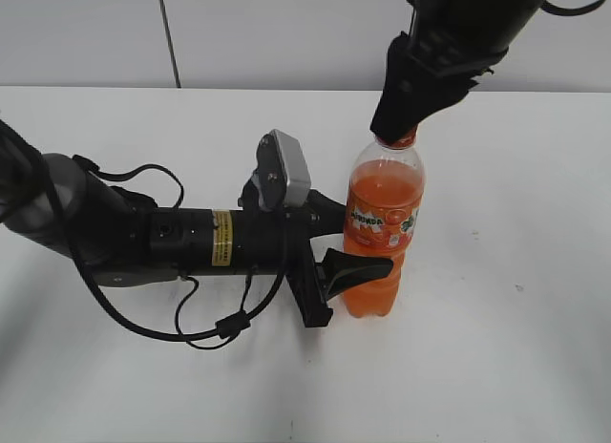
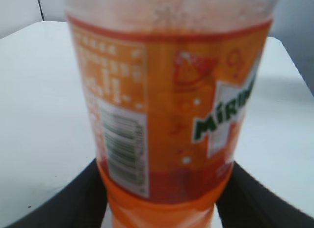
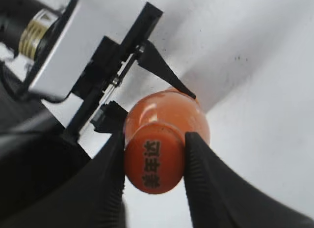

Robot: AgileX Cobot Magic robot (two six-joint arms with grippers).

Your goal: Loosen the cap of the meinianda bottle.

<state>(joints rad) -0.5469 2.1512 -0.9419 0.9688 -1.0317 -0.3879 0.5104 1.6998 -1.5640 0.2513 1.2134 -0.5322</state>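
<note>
Pinching the cap [image 3: 156,161] from both sides, the right end effector [image 3: 154,164] can twist it; the left end effector [image 1: 358,238] clamps the bottle [image 1: 382,235] upright, mid-table [image 1: 516,367], against turning.

Right claw [image 3: 153,161] around cap [image 3: 153,165]

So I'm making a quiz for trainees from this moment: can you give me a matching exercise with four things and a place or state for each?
Things:
1. cap
2. meinianda bottle
3. left gripper
4. table

Places or states:
A. white, bare surface under the bottle
B. lies sideways, its fingers on either side of the bottle's lower body
C. between the fingers of the right gripper, lettering on top
D. stands upright, holds orange drink

Pairs: 1-C, 2-D, 3-B, 4-A
</note>
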